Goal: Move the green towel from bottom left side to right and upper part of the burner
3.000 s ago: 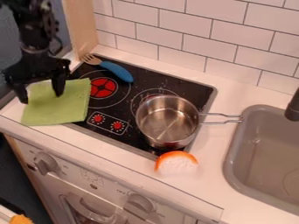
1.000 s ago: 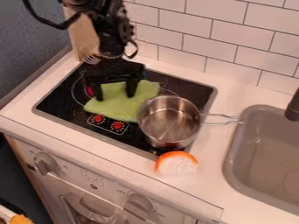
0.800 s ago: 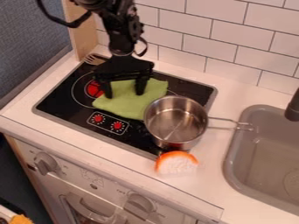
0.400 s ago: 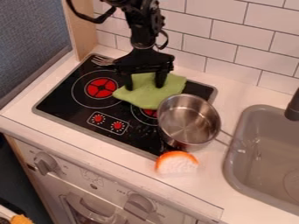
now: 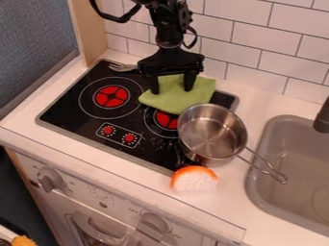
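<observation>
With twelve at the top of the camera view, my arm [image 5: 169, 26] came in from twelve o'clock and hung steeply down, my gripper [image 5: 171, 89] low over the two o'clock part of the black stove top [image 5: 80, 117]. My jaws were spread, one fingertip well apart from the other, both down at the green towel [image 5: 183, 96]; I had not clenched it between them. The towel lay bunched towards two o'clock from the middle of the stove, over the upper part of the right burner [image 5: 168, 120], its lower edge right up by the pot [image 5: 212, 132].

Three seconds before, I had been off at nine o'clock, with the towel flat across the stove's left edge; since then I had travelled towards three o'clock, and the towel with me. The pot had shifted towards three as well, and its handle [image 5: 267, 169], which had pointed at three, now pointed between four and five. The fork [image 5: 122, 67] had slid a little towards three, and some red of the right burner had come into sight.
</observation>
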You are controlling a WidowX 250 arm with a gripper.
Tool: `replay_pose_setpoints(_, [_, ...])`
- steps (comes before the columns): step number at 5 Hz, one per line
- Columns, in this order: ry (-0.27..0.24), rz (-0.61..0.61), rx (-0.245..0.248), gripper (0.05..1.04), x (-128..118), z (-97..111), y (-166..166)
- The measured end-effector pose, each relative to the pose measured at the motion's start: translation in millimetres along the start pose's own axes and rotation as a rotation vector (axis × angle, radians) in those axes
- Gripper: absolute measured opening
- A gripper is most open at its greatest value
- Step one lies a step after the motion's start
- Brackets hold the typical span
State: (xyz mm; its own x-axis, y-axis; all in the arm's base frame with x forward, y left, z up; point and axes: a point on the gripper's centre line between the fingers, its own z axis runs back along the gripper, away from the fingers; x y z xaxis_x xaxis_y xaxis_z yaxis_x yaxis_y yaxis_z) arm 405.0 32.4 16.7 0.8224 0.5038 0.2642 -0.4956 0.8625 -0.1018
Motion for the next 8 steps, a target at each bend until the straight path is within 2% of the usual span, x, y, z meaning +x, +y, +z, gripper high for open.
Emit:
replay_pose_setpoints(4, [0.016,0.042,-0.025,0.998,-0.8,3.5,-4.8])
replay_pose_setpoints(6, [-0.083,0.097,-0.097,0.998,22.4,55.3,-14.9])
replay_pose_setpoints(8, [-0.125,0.158,-0.131,0.998,33.6,93.8,-9.5])
